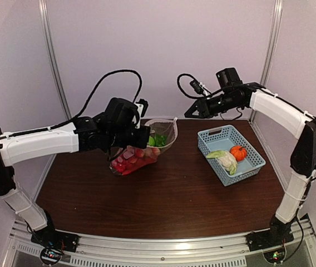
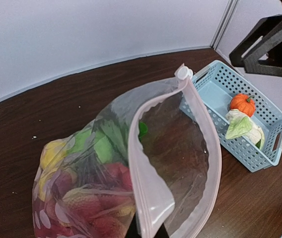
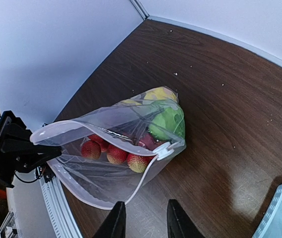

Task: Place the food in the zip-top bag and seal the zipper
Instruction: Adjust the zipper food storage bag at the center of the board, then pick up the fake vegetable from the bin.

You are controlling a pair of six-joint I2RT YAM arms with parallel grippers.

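The clear zip-top bag (image 1: pixel 147 149) stands at mid-table with its mouth held open. It holds red, green and yellow toy food (image 2: pixel 76 173). My left gripper (image 2: pixel 148 232) is shut on the near mouth edge and holds it up; it also shows in the top view (image 1: pixel 141 133). The white zipper slider (image 2: pixel 183 72) sits at the far end of the mouth and shows in the right wrist view (image 3: pixel 163 150). My right gripper (image 3: pixel 144 214) is open and empty, raised behind and to the right of the bag (image 3: pixel 106 173). An orange pumpkin (image 1: pixel 237 152) and a pale cabbage (image 1: pixel 225 161) lie in the basket.
The light-blue mesh basket (image 1: pixel 213 135) stands at the right of the table, also in the left wrist view (image 2: pixel 215 74). White walls and metal frame posts close in the back and sides. The brown tabletop (image 1: pixel 163 206) runs to the metal rail at the near edge.
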